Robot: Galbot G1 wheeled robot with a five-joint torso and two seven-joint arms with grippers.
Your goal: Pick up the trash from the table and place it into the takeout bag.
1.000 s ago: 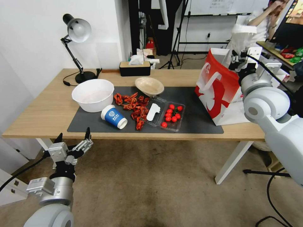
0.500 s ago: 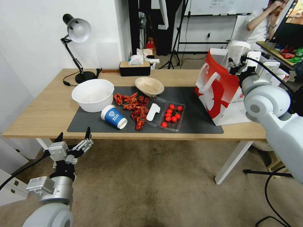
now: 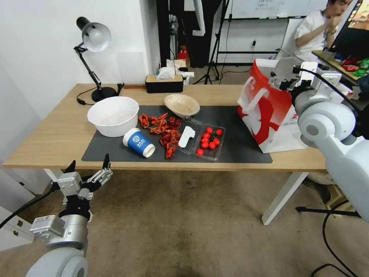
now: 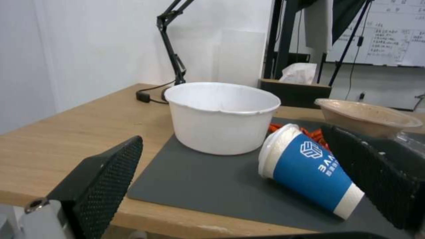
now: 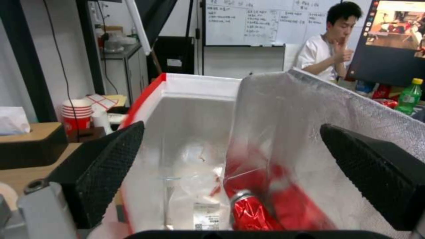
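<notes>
The red-and-white takeout bag (image 3: 265, 111) stands open at the table's (image 3: 50, 134) right end. My right gripper (image 3: 282, 77) hovers open over its mouth with nothing between its fingers (image 5: 106, 166). Inside the foil-lined takeout bag (image 5: 310, 109) lie a crushed red can (image 5: 248, 212) and a clear plastic item (image 5: 195, 179). On the dark mat lie a blue-and-white paper cup (image 3: 138, 143) on its side, red scraps (image 3: 163, 129) and a beige bowl (image 3: 182, 104). My left gripper (image 3: 89, 168) is open in front of the table's front edge, facing the paper cup (image 4: 310, 172).
A white bowl (image 3: 113, 115) stands at the mat's left, close behind the cup. An open clear clamshell (image 3: 203, 140) holds cherry tomatoes. A desk lamp (image 3: 94, 38) and a tissue box (image 3: 164, 82) stand at the back edge. A person sits behind the bag.
The pale item my right gripper held above the bag has gone down into the bag, and the gripper is now empty. The left arm barely moved.
</notes>
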